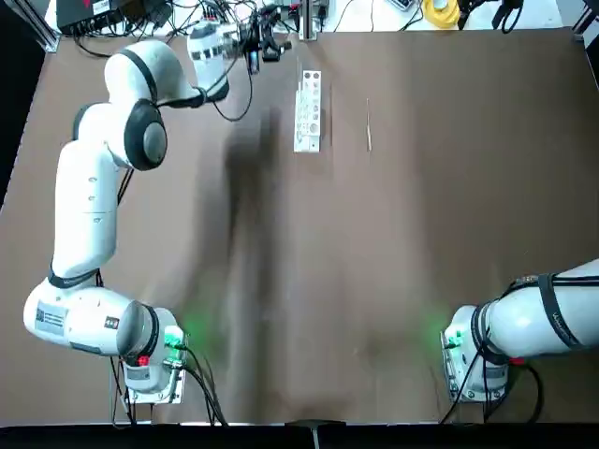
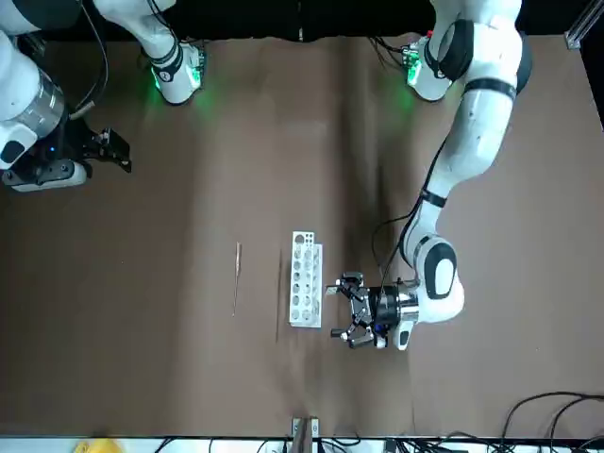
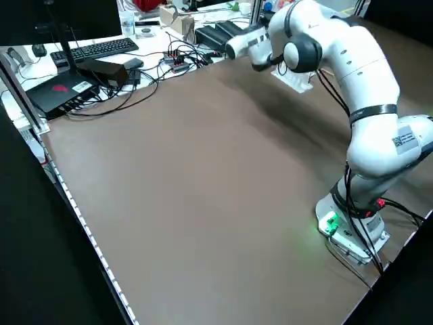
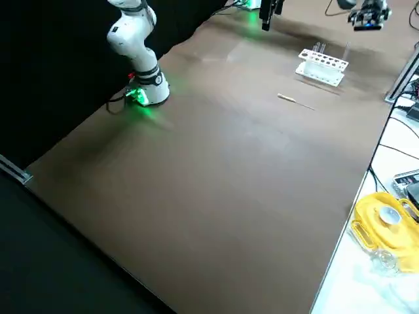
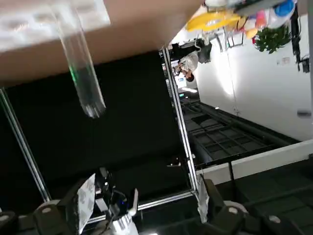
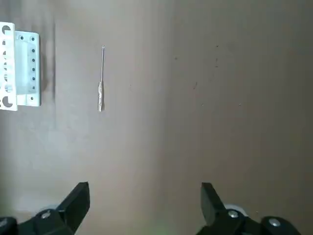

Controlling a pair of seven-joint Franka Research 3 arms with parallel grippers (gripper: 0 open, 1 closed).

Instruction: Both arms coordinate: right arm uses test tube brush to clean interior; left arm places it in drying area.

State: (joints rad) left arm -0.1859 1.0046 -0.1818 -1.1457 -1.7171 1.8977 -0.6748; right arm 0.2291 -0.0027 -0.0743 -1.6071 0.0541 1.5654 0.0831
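The drying area, a white rack, lies at the far middle of the table. A clear tube stands in it. The test tube brush lies flat on the table to the rack's right, untouched. My left gripper hovers well above the table, just left of the rack's far end. It is open with nothing between its fingers. My right gripper hangs open high over the table's right side, well short of the brush.
Cables and electronics crowd the far edge behind the left gripper. A yellow object sits beyond the table's far right corner. A keyboard and boxes lie beyond the table's far edge, at the left.
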